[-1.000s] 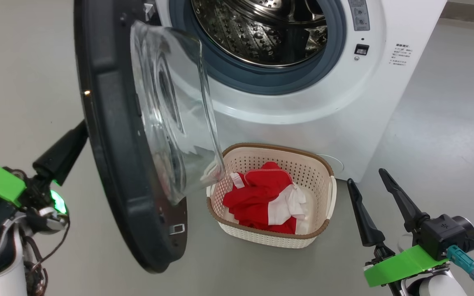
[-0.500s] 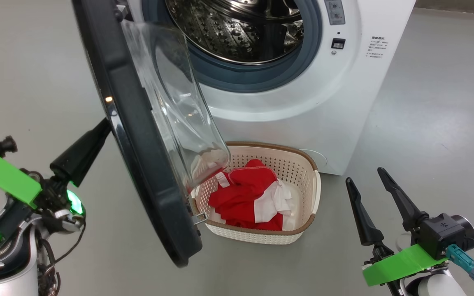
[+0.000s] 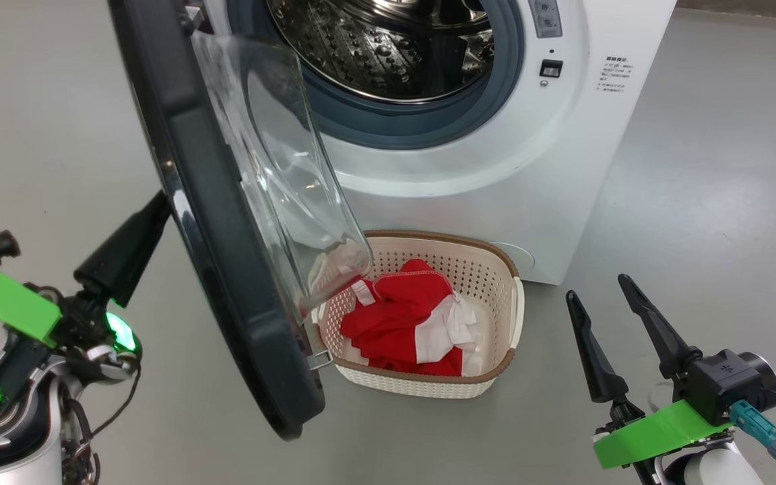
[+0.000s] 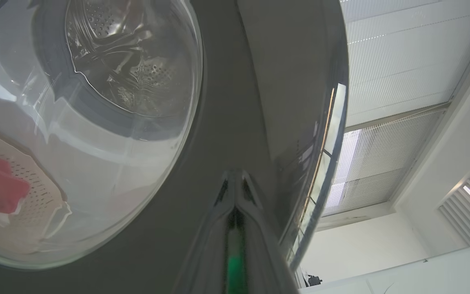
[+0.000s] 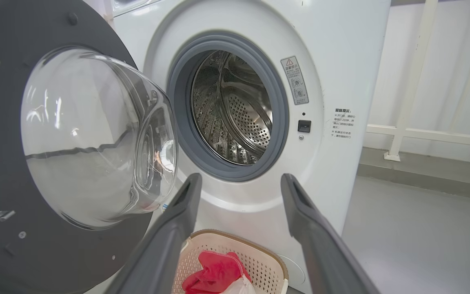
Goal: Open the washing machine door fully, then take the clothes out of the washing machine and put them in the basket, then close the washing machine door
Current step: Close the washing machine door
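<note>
At the outer face of the washing machine door (image 3: 219,269), the fingers of the left gripper (image 3: 157,207) are seen pressed together, tips by the glossy black rim. The right gripper (image 3: 596,284) is held with fingers spread wide, empty, near the basket (image 3: 442,237), in which the clothes (image 3: 395,316) are piled before the washing machine (image 3: 563,168); its door is swung partly open.
</note>
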